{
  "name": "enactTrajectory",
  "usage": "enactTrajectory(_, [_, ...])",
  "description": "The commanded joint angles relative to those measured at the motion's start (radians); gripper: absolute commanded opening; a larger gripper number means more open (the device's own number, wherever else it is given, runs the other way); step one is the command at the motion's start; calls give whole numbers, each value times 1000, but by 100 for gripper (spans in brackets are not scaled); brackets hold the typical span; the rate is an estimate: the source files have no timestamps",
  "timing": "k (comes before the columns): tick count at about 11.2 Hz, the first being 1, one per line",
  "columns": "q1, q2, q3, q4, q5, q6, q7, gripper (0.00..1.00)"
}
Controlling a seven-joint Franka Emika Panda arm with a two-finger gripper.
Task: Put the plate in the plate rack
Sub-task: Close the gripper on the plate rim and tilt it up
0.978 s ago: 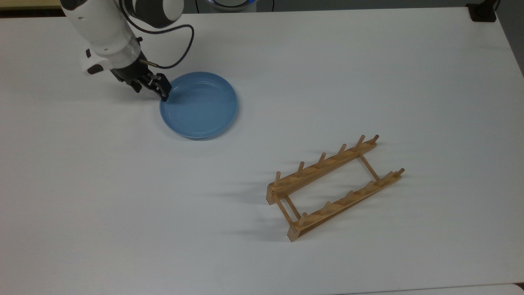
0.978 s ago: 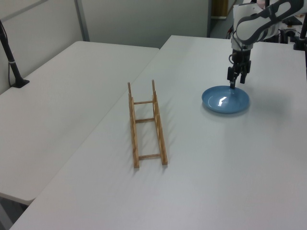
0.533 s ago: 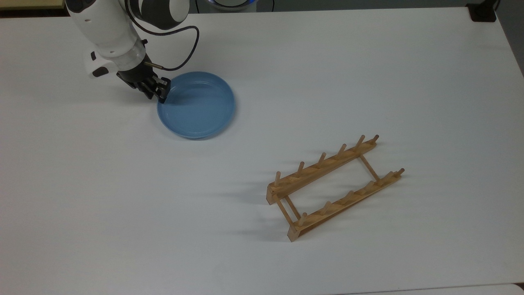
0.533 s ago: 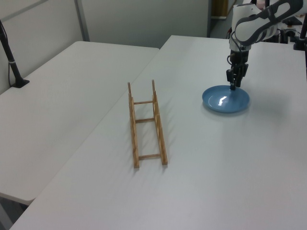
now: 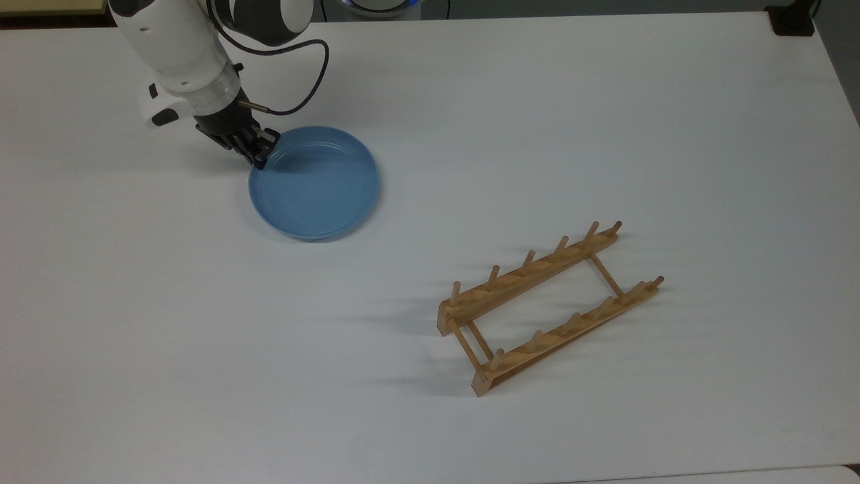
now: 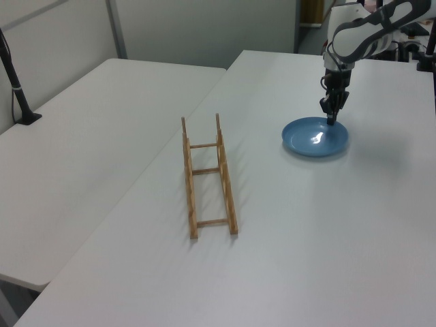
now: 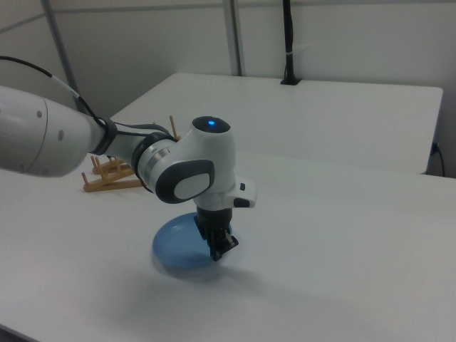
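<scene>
A: Top view first. The gripper [image 5: 259, 153] is clamped on the plate [image 5: 314, 183] at its far-left rim. Against a second ago the plate has slid toward the top view's left and a bit nearer, so it's moving with the fingers.

B: So the grasp holds. And the plate rack [image 5: 547, 306]?

A: Untouched, well apart toward the top view's lower right, no plate in it.

B: Left view?

A: The gripper [image 6: 332, 117] pinches the plate [image 6: 315, 137] at its far rim. The plate has shifted toward the left view's left and still rests on the table [image 6: 327, 225]. The plate rack [image 6: 208, 178] sits at the left view's centre-left.

B: Right view?

A: The gripper [image 7: 221, 248] points down on the right rim of the plate [image 7: 182, 244], with the plate rack [image 7: 112, 172] behind the arm. I'd say the lift has yet to start; carry and slotting remain too.
</scene>
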Motion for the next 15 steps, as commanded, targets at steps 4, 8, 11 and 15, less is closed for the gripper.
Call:
enactTrajectory(4, [1, -72, -2, 98, 12, -35, -51, 0])
enactTrajectory(8, [15, -123, 24, 232, 12, -152, -38, 0])
enactTrajectory(11, [32, -136, 105, 353, 10, -114, 94, 0])
enactTrajectory(15, [128, -122, 177, 365, -127, 203, 374, 0])
